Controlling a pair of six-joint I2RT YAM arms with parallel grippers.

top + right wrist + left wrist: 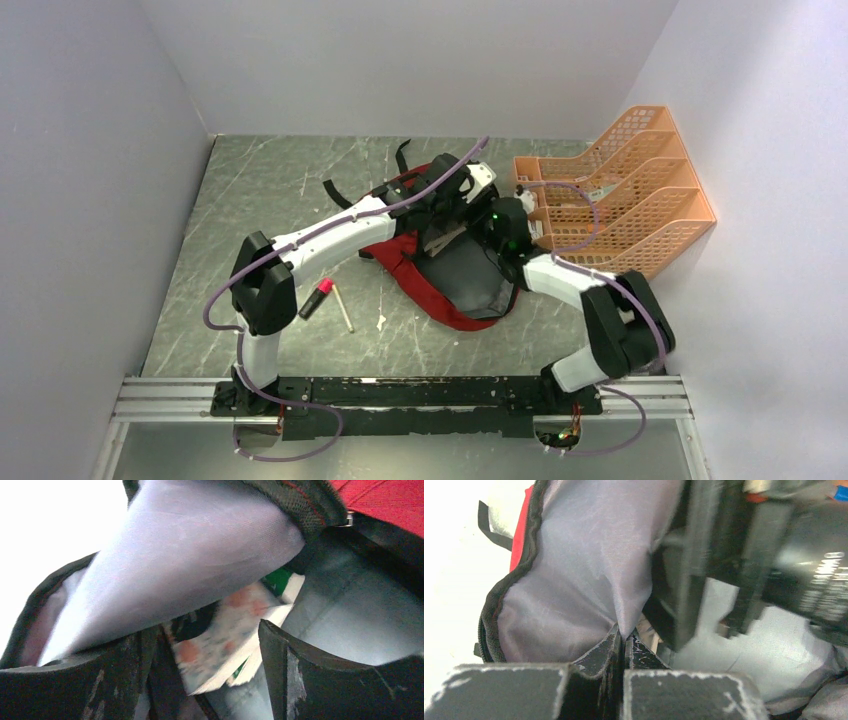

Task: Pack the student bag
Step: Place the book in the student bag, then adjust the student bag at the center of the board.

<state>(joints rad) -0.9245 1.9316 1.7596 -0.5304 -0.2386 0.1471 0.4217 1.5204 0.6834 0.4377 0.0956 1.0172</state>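
Observation:
The student bag (440,292) lies open mid-table, dark red outside (390,500) with grey lining (584,570). My left gripper (622,637) is shut on a fold of that lining and holds the upper flap (190,565) raised; in the top view it sits over the bag's mouth (452,215). My right gripper (207,630) is inside the bag with its jaws wide apart. A patterned notebook (220,640) and a second white booklet with green (282,582) lie in the bag between and beyond its fingers, apart from the right finger (275,655).
An orange mesh file organizer (620,200) stands at the right against the wall. A red-and-black marker (315,298), a thin stick (343,307) and a small white scrap (381,322) lie left of the bag. Black straps (335,192) trail behind it.

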